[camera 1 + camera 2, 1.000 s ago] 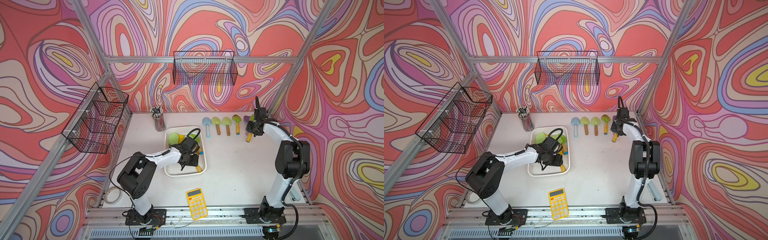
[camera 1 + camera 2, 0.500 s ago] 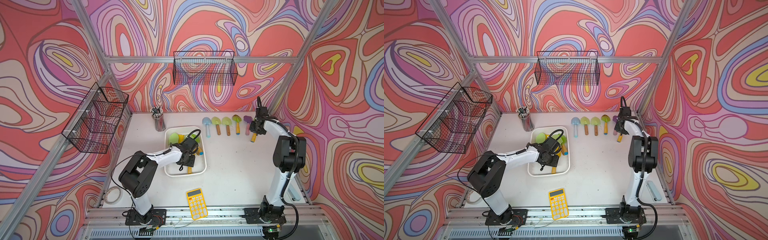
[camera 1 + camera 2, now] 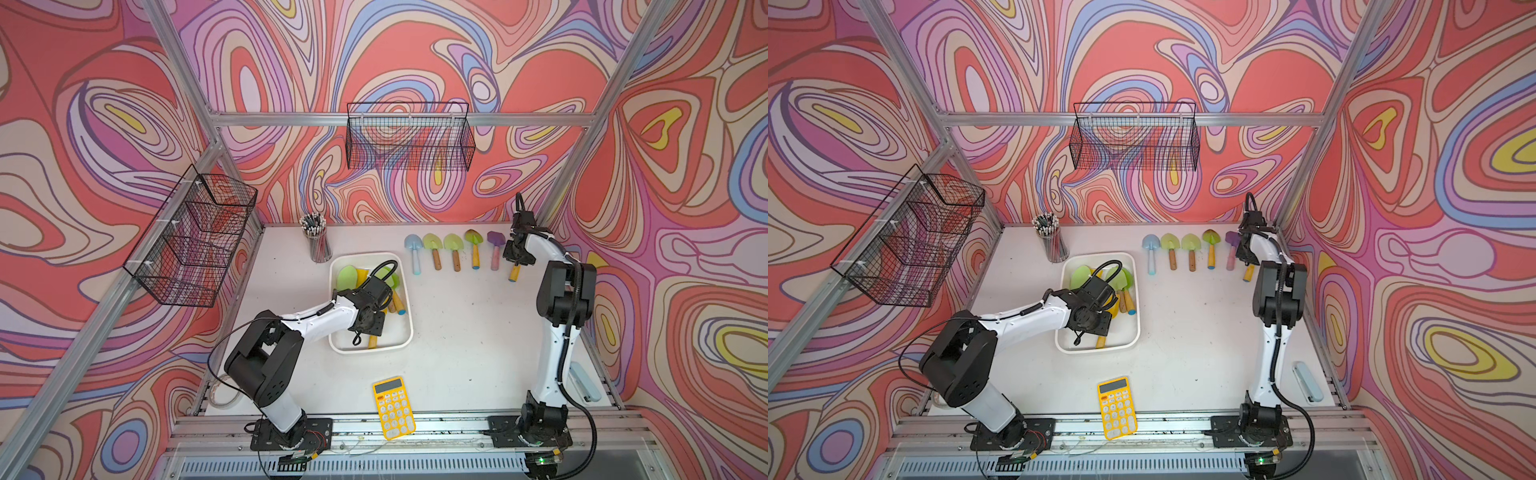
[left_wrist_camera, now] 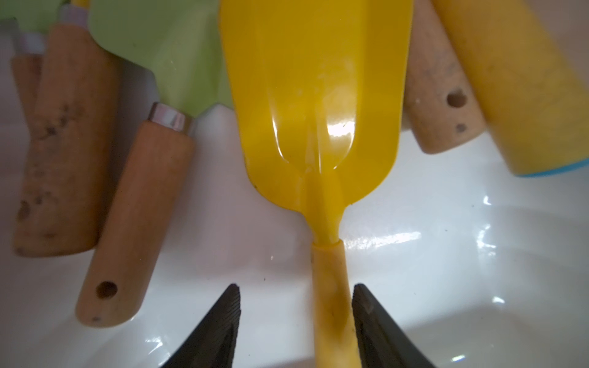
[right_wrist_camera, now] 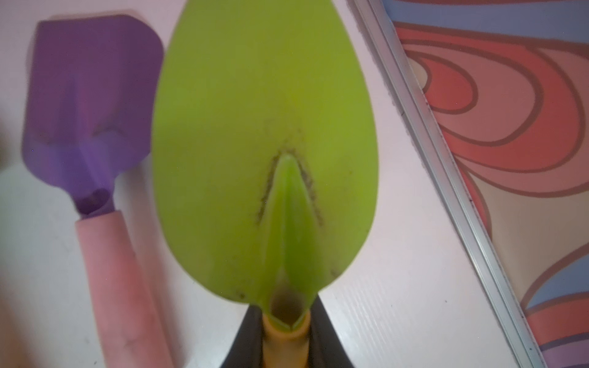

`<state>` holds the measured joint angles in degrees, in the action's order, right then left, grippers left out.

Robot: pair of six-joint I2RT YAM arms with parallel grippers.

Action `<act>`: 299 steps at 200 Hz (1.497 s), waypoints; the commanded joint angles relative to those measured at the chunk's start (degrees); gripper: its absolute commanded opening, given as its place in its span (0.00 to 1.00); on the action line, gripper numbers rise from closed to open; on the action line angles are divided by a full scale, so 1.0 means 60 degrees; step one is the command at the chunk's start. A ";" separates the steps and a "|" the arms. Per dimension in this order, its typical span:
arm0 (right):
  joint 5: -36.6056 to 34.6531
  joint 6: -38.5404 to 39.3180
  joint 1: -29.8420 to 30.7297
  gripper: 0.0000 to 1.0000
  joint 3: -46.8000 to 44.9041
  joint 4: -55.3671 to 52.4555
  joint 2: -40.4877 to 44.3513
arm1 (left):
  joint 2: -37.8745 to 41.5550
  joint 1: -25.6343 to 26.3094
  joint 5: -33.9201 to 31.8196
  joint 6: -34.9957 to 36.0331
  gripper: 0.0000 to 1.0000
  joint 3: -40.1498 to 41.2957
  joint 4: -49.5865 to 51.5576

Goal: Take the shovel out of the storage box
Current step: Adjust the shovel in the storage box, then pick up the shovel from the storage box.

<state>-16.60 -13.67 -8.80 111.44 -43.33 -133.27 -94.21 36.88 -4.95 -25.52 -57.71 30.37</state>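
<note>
Yellow shovel [image 4: 315, 105] is lying inside the storage box [image 3: 405, 338], its blade overlapping the green blades and wooden handles of the other shovels sharing the tub. The left gripper [image 4: 296, 290] is reaching down into the box with its jaws standing apart, straddling that shovel's handle. One finger [image 4: 373, 318] is touching the handle's side while the other is sitting clear of it, so no grip is made yet.

Near the far corner, the right gripper [image 5: 285, 337] is clamping the yellow handle of a green shovel [image 5: 264, 143] just beside a purple shovel [image 5: 92, 95]. That is at the end of a row of shovels [image 3: 453, 243] lying on the table outside the box. Whether the green one is resting on the table is unclear.

Judging by this, the job is running partway. Closing on, lifting and carrying out the yellow one is remaining, with more waiting in the tub.
</note>
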 commanded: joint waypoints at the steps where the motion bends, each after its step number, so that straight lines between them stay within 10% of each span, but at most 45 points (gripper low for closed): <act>1: -0.0449 0.0139 -0.0096 0.12 0.0564 -0.0443 -0.0486 | 0.0294 0.0044 0.0121 -0.0023 0.60 0.0159 0.0097; 132: 0.0005 0.0268 -0.0283 0.22 0.3267 -0.1146 -0.2547 | 0.1613 0.0041 0.0589 -0.0185 0.61 0.0652 0.0211; 211: 0.0754 -0.0103 -0.0297 0.49 0.2036 -0.0608 -0.0854 | 0.1556 0.0049 0.0869 0.0003 0.60 0.0798 0.0124; 299: 0.2492 -0.1186 -0.0126 0.51 -0.1653 0.1152 0.2804 | 0.0666 0.0093 0.1080 -0.0087 0.57 0.0889 -0.0336</act>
<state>-6.76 -17.80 -10.39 107.28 -40.71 -121.12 -88.42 37.15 0.67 -26.13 -52.82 29.50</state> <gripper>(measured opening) 0.512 0.575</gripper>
